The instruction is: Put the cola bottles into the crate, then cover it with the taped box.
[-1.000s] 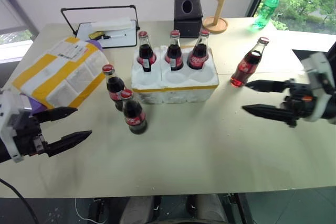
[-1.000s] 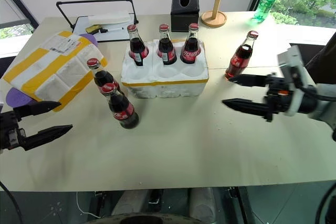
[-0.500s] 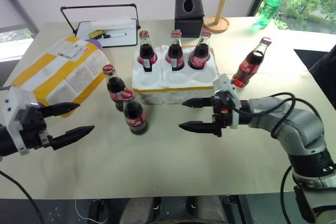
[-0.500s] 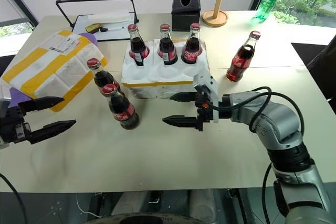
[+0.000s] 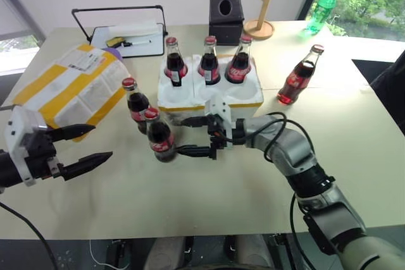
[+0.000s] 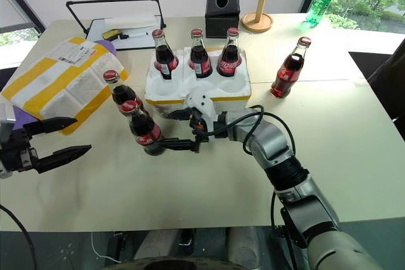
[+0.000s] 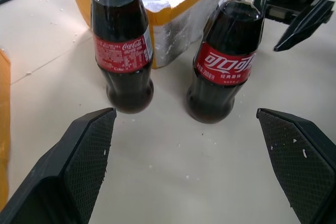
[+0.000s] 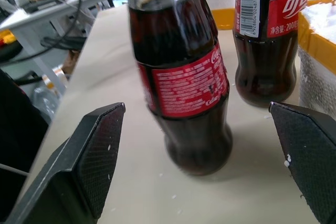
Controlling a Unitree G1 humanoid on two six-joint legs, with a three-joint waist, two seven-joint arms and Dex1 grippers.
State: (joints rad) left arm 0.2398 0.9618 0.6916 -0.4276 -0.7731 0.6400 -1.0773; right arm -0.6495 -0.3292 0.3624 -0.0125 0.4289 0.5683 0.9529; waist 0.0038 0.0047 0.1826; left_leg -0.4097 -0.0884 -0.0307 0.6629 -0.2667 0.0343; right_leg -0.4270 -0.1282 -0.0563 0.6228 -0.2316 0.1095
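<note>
- Across the tabletop [image 5: 209, 200], found the taped box [image 5: 69, 90] lying at the left, well apart from the crate and not yet used as a cover.
- Found the crate [image 5: 250, 96] at the middle, uncovered, with cola bottles [image 5: 209, 62] upright in its three back wells and the three front wells bare.
- Noted the right gripper [image 5: 180, 135] reaching across in front of the crate, jaws wide apart just short of a loose bottle and clamped on nothing.
- Noted the left gripper [image 5: 103, 141] hovering near the taped box's corner, jaws likewise apart and empty.
- Counted three bottles outside the crate: two upright just left of it, including the nearer bottle [image 5: 158, 136] just ahead of the right jaws, and a lone bottle [image 5: 296, 80] off to the right.
- Judged the step as picking up the fourth bottle. Reckoned the next move called for closing on its body, lifting clear of its neighbour, and lowering it into a front well.
- Took the whole layout from the head views: wells, box, lone bottle.
- Took the finer fit from the right wrist view: the nearer bottle's label and body ahead of the jaws, touching neither, closer to one than the other.
- Saw in the left wrist view both loose bottles side by side, with the crate's corner behind.
</note>
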